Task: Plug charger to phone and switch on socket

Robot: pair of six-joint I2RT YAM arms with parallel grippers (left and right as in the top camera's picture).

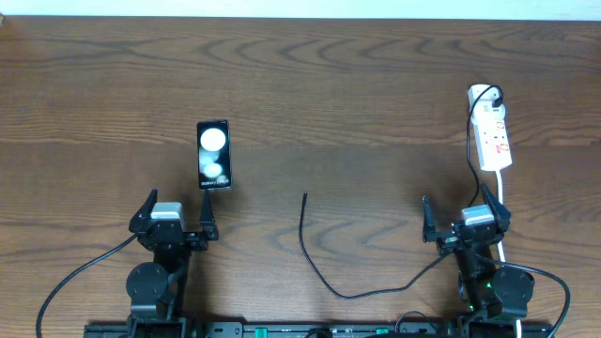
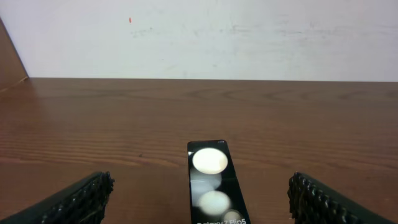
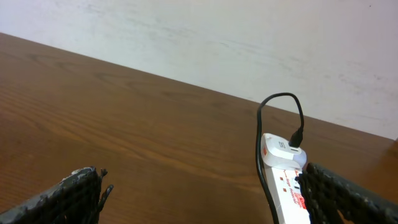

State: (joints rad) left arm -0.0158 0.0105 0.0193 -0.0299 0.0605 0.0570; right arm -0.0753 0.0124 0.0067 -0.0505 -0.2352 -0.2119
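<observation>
Both two-finger grippers stand open and empty over the brown wood-grain table (image 1: 329, 94).

The left gripper (image 1: 179, 202) has its ridged black fingers (image 2: 81, 202) spread wide, gripping nothing. The flat black rectangular phone (image 1: 214, 155) (image 2: 214, 186), with two white circles on its face, lies just ahead of these fingers, touching neither. The thin black charger cable (image 1: 315, 263) lies between the two grippers, its free plug tip roughly level with the fingertips. The right gripper (image 1: 457, 202) is likewise wide open. The white elongated plastic socket strip (image 1: 490, 136) (image 3: 286, 180) lies ahead of its right-hand finger, with the charger's other end plugged into its far end.
</observation>
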